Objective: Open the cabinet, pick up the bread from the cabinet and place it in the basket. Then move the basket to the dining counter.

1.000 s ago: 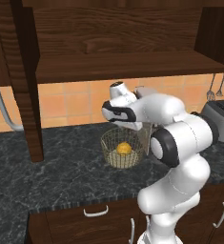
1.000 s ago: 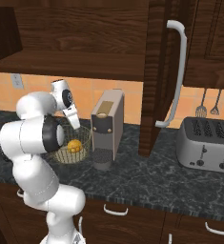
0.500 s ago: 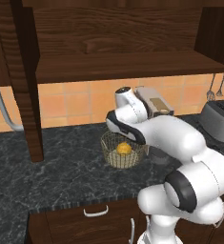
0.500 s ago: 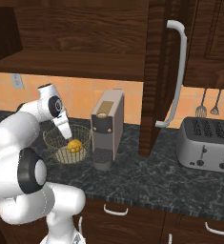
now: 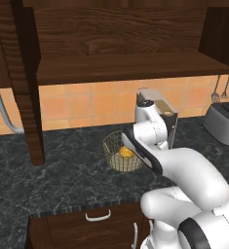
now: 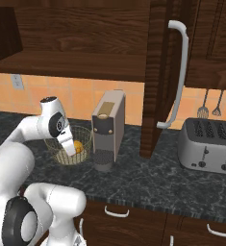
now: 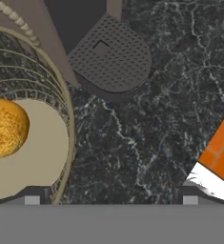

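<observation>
A: How does the gripper (image 7: 111,194) stand?

B: In the hand view its two dark finger tips rise at the bottom edge, one at lower left and one at lower right, far apart from each other. Nothing is between them. I see only black speckled worktop (image 7: 147,143) in the gap.

A: Does it touch something?

B: The left tip stands just at the rim of the basket (image 7: 66,119), at the lower left of the frame. If it really touches the wire, I cannot tell. It holds nothing.

A: And the bread?

B: The bread (image 7: 6,127) lies inside the basket, on the beige bottom, at the left edge of the hand view. In the left base view the bread (image 5: 126,152) shows as a small yellow lump in the basket (image 5: 117,151) in the middle of the frame, partly behind the white arm.

A: What edges are near?

B: The base of the coffee machine (image 7: 111,59) is just beside the basket, at the top centre of the hand view. The orange tiled floor (image 7: 220,152) comes in at the right edge. In the right base view the coffee machine (image 6: 108,129) stands right of the basket (image 6: 81,144), and the open cabinet (image 6: 155,72) door hangs further right, with a toaster (image 6: 208,145) behind it.

A: Where is free room?

B: On the worktop in front of the basket, toward the lower left of the left base view
</observation>
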You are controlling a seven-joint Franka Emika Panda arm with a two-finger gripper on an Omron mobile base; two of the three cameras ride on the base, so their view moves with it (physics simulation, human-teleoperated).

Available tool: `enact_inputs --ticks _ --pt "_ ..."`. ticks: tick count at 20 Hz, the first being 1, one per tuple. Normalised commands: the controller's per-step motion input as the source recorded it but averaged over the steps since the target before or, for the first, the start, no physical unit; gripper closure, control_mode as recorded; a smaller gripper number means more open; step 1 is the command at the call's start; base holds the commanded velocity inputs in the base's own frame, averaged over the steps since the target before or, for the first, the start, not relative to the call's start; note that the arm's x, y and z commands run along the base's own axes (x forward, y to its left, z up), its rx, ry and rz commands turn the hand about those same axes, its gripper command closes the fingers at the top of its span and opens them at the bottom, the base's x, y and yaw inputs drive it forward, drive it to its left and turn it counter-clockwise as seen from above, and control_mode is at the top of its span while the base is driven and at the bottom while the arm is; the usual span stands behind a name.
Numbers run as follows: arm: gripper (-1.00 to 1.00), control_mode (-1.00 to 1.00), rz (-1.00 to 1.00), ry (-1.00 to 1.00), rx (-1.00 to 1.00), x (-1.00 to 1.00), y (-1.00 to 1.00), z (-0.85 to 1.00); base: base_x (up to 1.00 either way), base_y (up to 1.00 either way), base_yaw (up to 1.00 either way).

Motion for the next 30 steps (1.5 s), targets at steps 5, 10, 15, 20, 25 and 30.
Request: enact_inputs --ticks 5,10,15,20,25,30 --pt "-1.00 -1.00 0.00 0.01 0.00 0.01 0.00 0.00 0.00 0.00 0.00" --pt "-1.00 -1.00 0.00 0.01 0.00 0.27 0.00 0.00 0.00 0.00 0.00" --pt "-1.00 -1.00 0.00 0.06 0.00 0.37 0.00 -0.10 0.00 0.00 0.00" --pt "-1.00 -1.00 0.00 0.09 0.00 0.22 0.00 -0.21 0.00 0.00 0.00" --pt "-1.00 -1.00 0.00 0.05 0.00 0.11 0.07 -0.26 0.00 0.00 0.00" --pt "-1.00 -1.00 0.00 0.03 0.00 0.01 0.11 -0.38 0.00 0.00 0.00"
